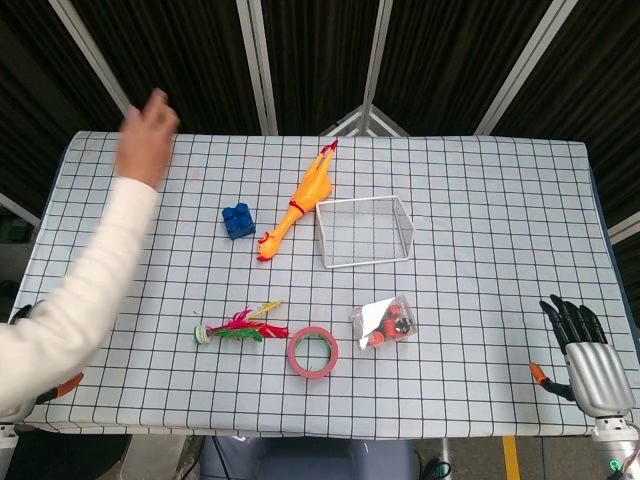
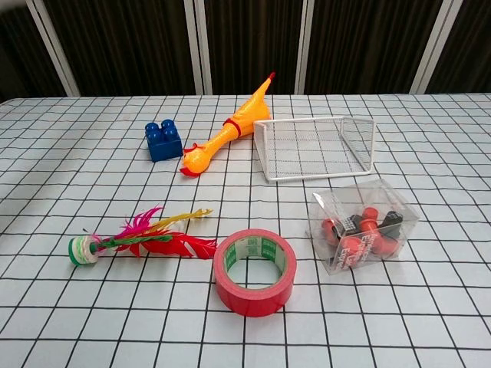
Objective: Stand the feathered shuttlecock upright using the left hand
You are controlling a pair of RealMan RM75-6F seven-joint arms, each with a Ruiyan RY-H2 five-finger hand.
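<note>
The shuttlecock [image 2: 134, 241] lies on its side on the checked table [image 1: 480, 190], long axis running left to right, its round base at the left and its red, pink and yellow feathers pointing right, their tips just beside the red tape roll [image 2: 255, 271]. Only the head view shows the right hand [image 1: 585, 345], resting empty with fingers spread at the table's right edge, well apart from the shuttlecock. The same view alone shows a person's arm [image 1: 85, 280] reaching over the left side; the left hand shows partly beneath it.
</note>
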